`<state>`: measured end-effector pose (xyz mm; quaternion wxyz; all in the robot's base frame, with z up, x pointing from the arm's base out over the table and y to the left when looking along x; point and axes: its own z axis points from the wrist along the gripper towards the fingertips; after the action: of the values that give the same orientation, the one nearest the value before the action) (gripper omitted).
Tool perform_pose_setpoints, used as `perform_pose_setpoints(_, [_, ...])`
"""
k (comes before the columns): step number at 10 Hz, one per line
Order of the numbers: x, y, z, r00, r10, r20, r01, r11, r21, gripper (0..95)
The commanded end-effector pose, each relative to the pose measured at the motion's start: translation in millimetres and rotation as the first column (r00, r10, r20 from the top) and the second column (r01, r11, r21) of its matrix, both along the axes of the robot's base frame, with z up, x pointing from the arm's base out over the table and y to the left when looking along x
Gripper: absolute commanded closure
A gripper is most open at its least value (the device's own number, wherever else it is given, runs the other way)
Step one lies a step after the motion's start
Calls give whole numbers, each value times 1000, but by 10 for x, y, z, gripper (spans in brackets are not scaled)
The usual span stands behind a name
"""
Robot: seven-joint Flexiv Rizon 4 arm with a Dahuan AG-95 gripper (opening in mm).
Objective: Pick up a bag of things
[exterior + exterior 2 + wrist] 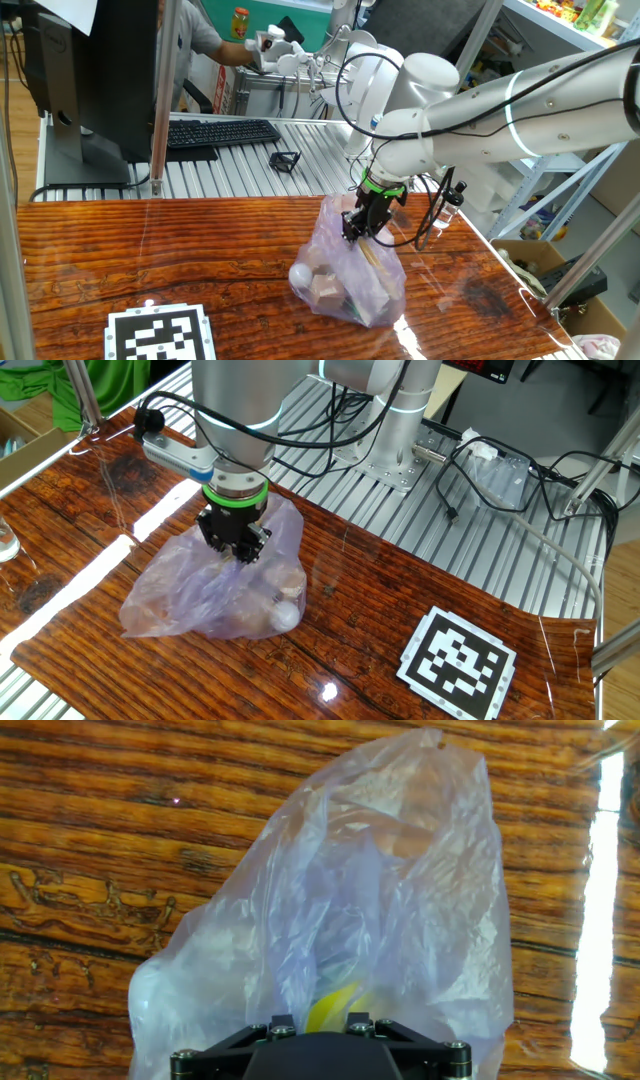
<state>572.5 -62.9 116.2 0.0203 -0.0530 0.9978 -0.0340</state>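
Dark wood-grain table [150,250], glossy, glare streaks across it. White arm [520,105] reaching in over it from the metal-slat bench side, green ring at the wrist. Monitor [90,70] and black keyboard [215,132] on the slatted bench behind the table in one fixed view; person in a grey top past them. Bag [215,585] lying on the table near the middle, crinkly, see-through pale lilac, slumped wide and low, upper end bunched up toward the hand. Black-and-white marker card [457,660] flat on the table, well apart from the bag. Gripper [233,545] pointing down, sitting right on the raised top of the bag, touching the plastic. Fingertips buried in the folds in both fixed views but in frame at the bottom edge of the hand view, a gap between them; hold on the plastic: cannot tell. Inside the bag: tan box-like lumps, small white ball [301,273] at the low end, something yellow-green [330,1005] showing through just below the hand.
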Motion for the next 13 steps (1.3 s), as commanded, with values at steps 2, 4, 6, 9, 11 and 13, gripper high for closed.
perform_pose_setpoints(2, [-17, 16, 111, 1000, -4, -7, 4, 1000, -10, 950])
perform_pose_setpoints(4, [-18, 40, 188, 1000, -3, -8, 2, 1000, -13, 950])
perform_pose_setpoints(6, [-27, 54, 274, 1000, -3, -10, 3, 1000, -18, 950])
perform_pose_setpoints(9, [-50, 69, 406, 1000, -5, -24, 4, 1000, -29, 950])
perform_pose_setpoints(11, [-64, 80, 471, 1000, -8, -29, 7, 999, -32, 950])
perform_pose_setpoints(13, [-76, 89, 523, 999, -9, -35, 8, 999, -38, 950])
